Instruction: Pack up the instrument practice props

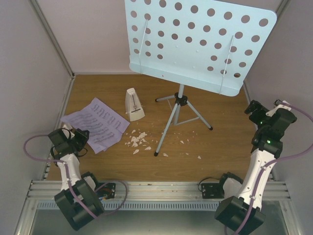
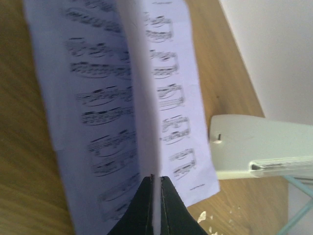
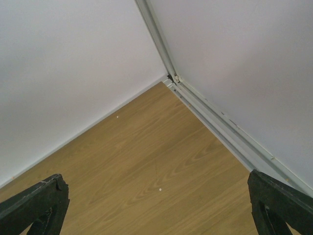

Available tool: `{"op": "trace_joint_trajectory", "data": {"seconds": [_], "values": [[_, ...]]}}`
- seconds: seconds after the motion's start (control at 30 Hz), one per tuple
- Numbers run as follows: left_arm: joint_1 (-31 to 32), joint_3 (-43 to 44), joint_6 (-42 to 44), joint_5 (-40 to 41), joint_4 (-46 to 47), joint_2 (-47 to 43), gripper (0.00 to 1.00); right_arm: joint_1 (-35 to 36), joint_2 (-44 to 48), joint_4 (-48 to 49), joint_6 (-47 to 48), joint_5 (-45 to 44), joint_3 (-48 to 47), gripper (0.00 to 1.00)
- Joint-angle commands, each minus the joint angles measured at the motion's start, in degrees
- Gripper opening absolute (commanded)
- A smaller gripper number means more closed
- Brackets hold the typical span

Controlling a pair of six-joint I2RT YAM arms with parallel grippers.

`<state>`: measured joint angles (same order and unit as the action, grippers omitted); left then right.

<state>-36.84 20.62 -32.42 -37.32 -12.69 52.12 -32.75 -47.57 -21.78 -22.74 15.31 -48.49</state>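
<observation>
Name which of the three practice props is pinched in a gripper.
The sheet-music pages: the left gripper is shut on their raised fold. The metronome and the music stand both stand free, with no gripper touching them.

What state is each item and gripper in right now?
Music stand: upright on its tripod, desk bare.
Sheet music: on the table, edge pinched.
Metronome: upright on its base.
White scraps: scattered by the tripod legs.
Left gripper: shut on sheet music.
Right gripper: open, empty.
</observation>
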Motion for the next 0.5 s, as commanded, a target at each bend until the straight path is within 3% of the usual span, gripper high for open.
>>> {"op": "trace_joint_trajectory", "data": {"seconds": [0.0, 0.17, 0.3, 0.4, 0.47], "values": [[-1.95, -0.87, 2.16, -3.57, 6.98, 3.17, 0.09, 0.32, -0.79, 2.35, 0.72, 3.23, 1.64, 1.0], [-7.14, 0.19, 4.16, -7.23, 6.74, 4.96, 0.42, 1.11, -2.53, 2.26, 0.78, 7.48, 1.74, 1.0], [-9.29, 0.95, 3.48, -7.49, 7.16, 4.25, 0.83, 2.18, -3.85, 4.92, 1.78, 18.07, 2.79, 0.98], [-9.39, 2.87, 3.31, -5.87, 6.16, 3.84, 0.98, 4.4, -6.37, 9.89, -0.64, 29.75, 5.03, 0.92], [-9.46, 4.36, 3.48, -3.22, 4.46, 2.93, 0.99, 8.5, -7.43, 12.12, -1.91, 31.23, 5.82, 0.88]]}}
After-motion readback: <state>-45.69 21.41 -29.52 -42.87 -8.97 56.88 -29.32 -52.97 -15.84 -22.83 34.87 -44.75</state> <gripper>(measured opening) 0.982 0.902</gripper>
